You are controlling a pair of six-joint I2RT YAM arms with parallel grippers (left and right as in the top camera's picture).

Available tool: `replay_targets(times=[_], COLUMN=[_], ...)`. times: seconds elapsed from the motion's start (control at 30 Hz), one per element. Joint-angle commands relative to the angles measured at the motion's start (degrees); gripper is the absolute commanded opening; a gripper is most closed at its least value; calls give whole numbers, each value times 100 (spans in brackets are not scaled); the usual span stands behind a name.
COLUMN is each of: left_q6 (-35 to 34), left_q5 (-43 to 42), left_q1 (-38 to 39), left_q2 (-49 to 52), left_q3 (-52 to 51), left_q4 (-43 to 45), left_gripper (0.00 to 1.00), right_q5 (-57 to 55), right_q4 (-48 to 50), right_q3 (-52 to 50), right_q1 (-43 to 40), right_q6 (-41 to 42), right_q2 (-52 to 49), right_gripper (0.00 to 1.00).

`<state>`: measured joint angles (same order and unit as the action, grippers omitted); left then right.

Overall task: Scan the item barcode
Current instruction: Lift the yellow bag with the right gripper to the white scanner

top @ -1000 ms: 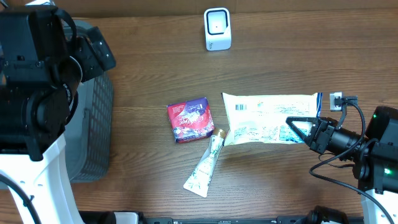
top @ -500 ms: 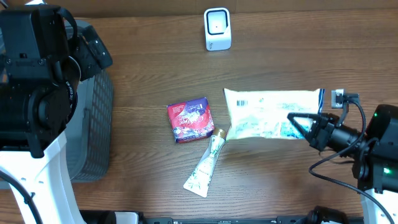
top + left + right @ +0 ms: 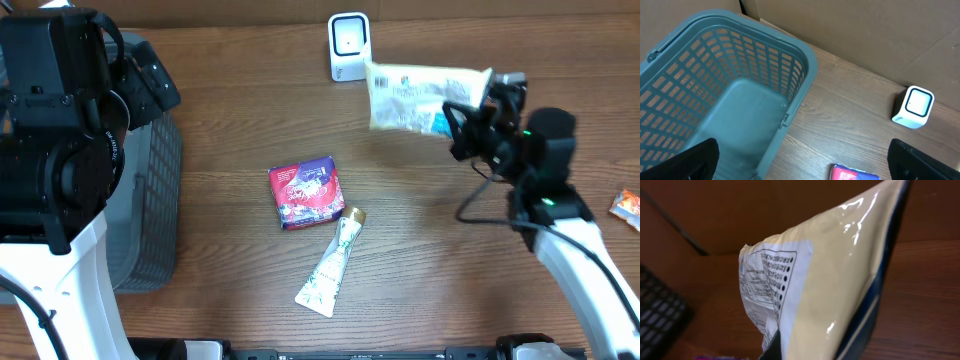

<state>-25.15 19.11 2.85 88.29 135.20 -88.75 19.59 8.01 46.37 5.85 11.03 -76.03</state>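
Pinches one end of the cream bag (image 3: 420, 95) tight in the right pincer (image 3: 468, 112), aloft, label end stretching ahead of the jaws to just beside the white scanner (image 3: 349, 46) — likely to show its barcode — with the left pincer (image 3: 801, 160) gaping, empty.

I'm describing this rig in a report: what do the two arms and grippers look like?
The left arm has white rounded links and bulky black joint housings; its fingers are black. The right arm is white too, with a black gripper and a looping black cable.
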Motion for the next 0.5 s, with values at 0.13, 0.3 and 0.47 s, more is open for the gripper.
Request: replay_targets(times=[0.13, 0.3, 0.47], left_q6=[-61, -61, -61], left_q5=[76, 76, 76], left_q1=[-26, -26, -26], left_q2=[33, 33, 33], left_q3=[28, 28, 28], left_q4=[7, 7, 7], left_gripper=[100, 100, 100], right_q5=[-2192, -3294, -3978], right_q4=[776, 1102, 1622], right_q3=[1117, 1869, 2157], right_q1=[599, 1097, 1530], right_q6=[-953, -2695, -4459], right_q2=[-1145, -1843, -2490], right_gripper=[4, 4, 4])
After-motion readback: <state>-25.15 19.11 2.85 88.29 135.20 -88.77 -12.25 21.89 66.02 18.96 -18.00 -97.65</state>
